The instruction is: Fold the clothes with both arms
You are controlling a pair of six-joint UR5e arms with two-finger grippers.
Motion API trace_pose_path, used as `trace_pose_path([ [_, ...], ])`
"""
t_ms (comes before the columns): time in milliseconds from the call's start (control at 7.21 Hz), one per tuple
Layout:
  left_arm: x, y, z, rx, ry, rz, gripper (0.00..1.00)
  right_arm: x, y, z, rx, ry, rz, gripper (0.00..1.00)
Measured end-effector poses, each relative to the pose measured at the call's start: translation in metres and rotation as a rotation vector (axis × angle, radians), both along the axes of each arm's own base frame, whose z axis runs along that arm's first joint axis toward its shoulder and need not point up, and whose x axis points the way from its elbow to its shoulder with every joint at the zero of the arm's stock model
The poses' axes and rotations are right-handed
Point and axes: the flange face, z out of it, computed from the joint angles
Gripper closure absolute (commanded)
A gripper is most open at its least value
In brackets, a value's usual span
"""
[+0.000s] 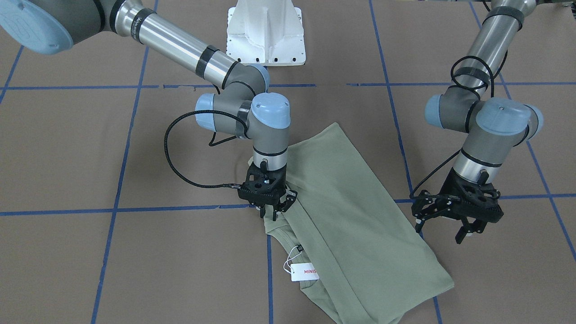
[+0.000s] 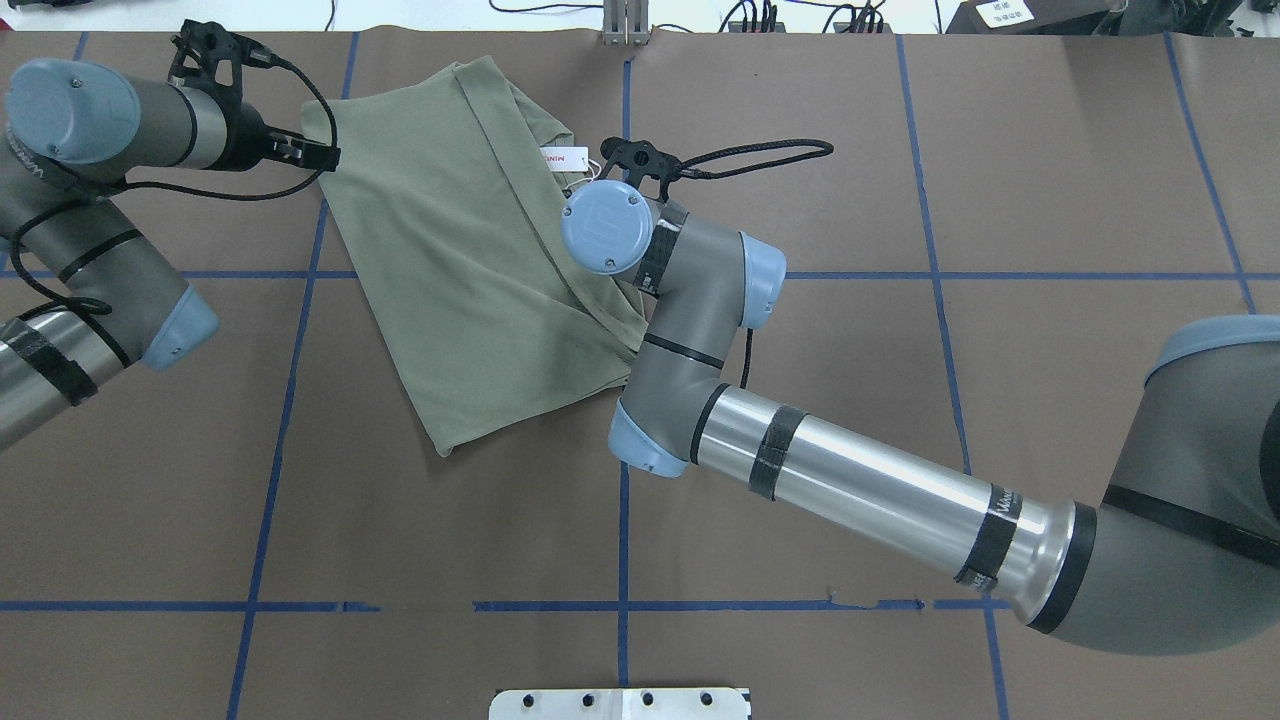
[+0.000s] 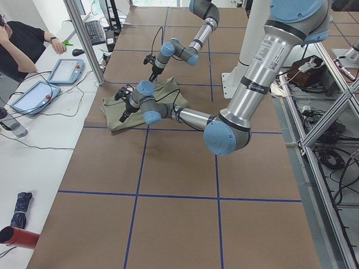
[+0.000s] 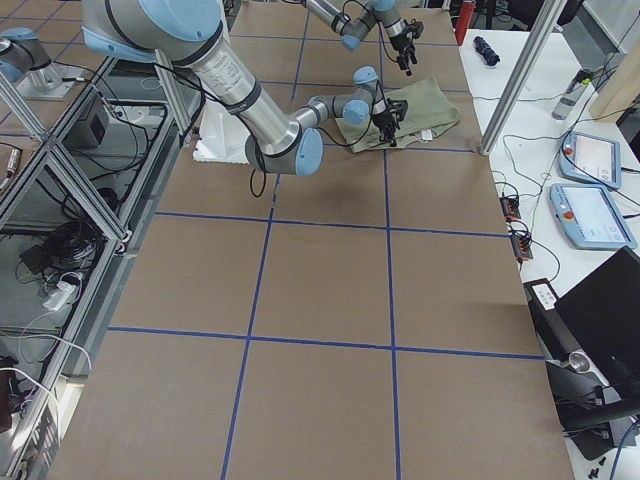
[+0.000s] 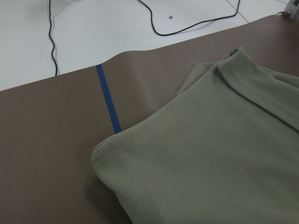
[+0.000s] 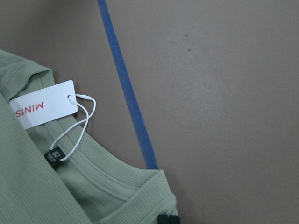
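A: Looking across the brown surface (image 1: pixel 67 157), where does the shirt (image 1: pixel 360 216) sit?

B: Between the two pincers, half folded over on itself. The edge by its collar (image 6: pixel 107 172) is under the right pincer (image 1: pixel 273 215). Its far corner lies beside and below the left pincer (image 1: pixel 442 225).

A: What might go wrong?

B: I'd judge only one side is gripped. If the right arm (image 1: pixel 180 45) lifts alone, the cloth could drag and skew, spoiling the fold. That pinch also looks to be on a thin edge, so it could slip out.

A: And the pincers themselves?

B: On the right one, the fingers are drawn together on the shirt's edge, with the tips down at the surface. The left one is spread wide, holds nothing and hovers clear of the cloth.

A: Anything smaller?

B: The white hang tag (image 1: pixel 303 272) lies just past the right pincer, by the collar. Its string could snag.
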Motion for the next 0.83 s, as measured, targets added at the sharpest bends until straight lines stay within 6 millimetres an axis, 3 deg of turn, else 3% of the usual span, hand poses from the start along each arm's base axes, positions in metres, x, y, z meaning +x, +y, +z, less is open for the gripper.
trace_pose_path([
  [278,0.001,0.000,0.000,0.000,0.000,0.001,0.00,0.006,0.003,-0.012,-0.006,-0.001,0.003,1.00],
  [416,0.001,0.000,0.000,0.000,0.001,0.001,0.00,0.018,0.017,-0.024,-0.016,0.009,-0.006,1.00],
  [555,0.001,0.000,-0.001,0.000,0.001,0.001,0.00,0.034,0.042,-0.024,-0.021,0.016,-0.022,1.00],
  [833,0.001,0.000,-0.001,0.001,0.001,0.002,0.00,0.068,0.119,0.000,-0.015,0.016,-0.053,1.00],
])
